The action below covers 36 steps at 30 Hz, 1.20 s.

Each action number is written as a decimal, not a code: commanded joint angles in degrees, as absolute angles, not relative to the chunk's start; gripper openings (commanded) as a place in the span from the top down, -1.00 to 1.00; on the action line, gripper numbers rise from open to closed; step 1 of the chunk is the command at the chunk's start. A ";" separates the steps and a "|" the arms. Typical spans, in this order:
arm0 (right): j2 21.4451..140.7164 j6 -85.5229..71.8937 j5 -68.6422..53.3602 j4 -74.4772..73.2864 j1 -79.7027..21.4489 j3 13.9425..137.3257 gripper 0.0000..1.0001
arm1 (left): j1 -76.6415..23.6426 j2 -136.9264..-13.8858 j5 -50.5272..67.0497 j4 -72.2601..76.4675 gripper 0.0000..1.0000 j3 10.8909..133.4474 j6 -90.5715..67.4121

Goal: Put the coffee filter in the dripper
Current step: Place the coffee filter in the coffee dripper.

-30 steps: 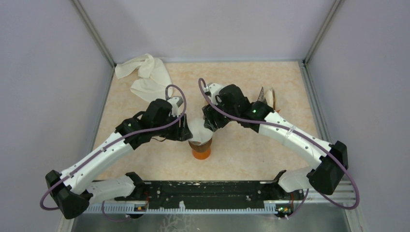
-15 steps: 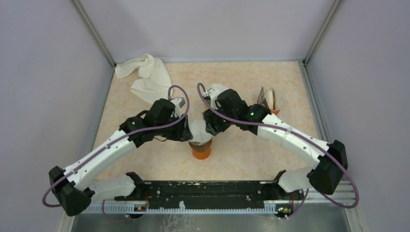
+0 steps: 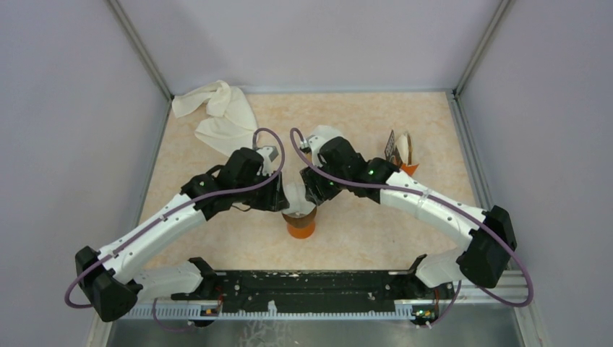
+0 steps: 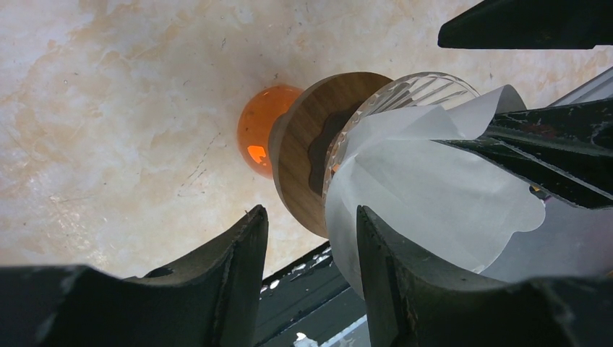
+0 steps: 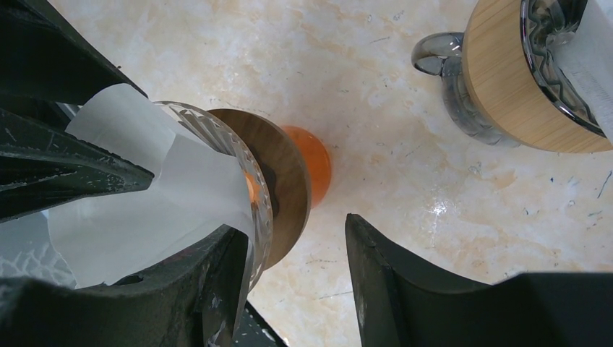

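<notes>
A glass dripper [image 4: 405, 90] with a wooden collar [image 4: 303, 152] stands on an orange cup [image 3: 301, 229] at the table's middle. The white paper coffee filter [image 4: 434, 188] sits in its cone, its edge sticking up above the rim. My left gripper [image 4: 309, 213] is open and straddles the dripper's near wall, one finger inside the filter and one outside. My right gripper [image 5: 295, 225] is open too and straddles the opposite glass rim [image 5: 256, 210] the same way, its inner finger against the filter [image 5: 166, 202]. From above, both grippers [image 3: 278, 195] [image 3: 312, 191] meet over the filter [image 3: 298, 196].
A crumpled white cloth [image 3: 220, 116] lies at the back left. A second dripper with a wooden collar and glass handle [image 5: 506, 79] stands at the back middle. The black arm rail [image 3: 303, 285] runs along the near edge.
Both wrists have come down a little over the dripper. The filter has stayed in the cone.
</notes>
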<state>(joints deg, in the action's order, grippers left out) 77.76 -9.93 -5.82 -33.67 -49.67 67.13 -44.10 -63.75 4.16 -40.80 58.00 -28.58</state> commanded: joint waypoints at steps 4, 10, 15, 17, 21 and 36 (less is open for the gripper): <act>76.25 -10.14 -3.35 -32.87 -49.84 67.27 -0.05 | -43.94 -62.39 2.60 -41.75 -0.09 57.15 -27.77; 73.96 -10.78 -2.54 -32.76 -49.89 67.50 -0.07 | -43.95 -61.94 2.37 -41.92 -0.10 57.06 -27.82; 72.69 -11.37 -2.50 -32.87 -49.84 67.41 -0.08 | -43.94 -61.78 2.54 -41.88 -0.10 56.81 -27.83; 72.34 -11.55 -2.99 -32.68 -49.86 67.29 -0.09 | -43.95 -61.79 2.55 -41.79 -0.11 56.78 -27.81; 72.07 -11.77 -4.07 -32.09 -49.88 67.24 -0.13 | -43.95 -61.94 3.04 -41.32 -0.11 56.98 -27.67; 70.88 -12.62 -5.61 -30.19 -49.96 67.32 -0.22 | -43.95 -60.48 3.77 -39.03 -0.33 58.81 -28.22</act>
<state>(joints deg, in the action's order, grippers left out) 73.21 -12.05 -5.28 -33.19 -49.74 67.11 -44.10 -61.58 3.25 -40.64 57.54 -28.60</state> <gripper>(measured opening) 0.604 0.637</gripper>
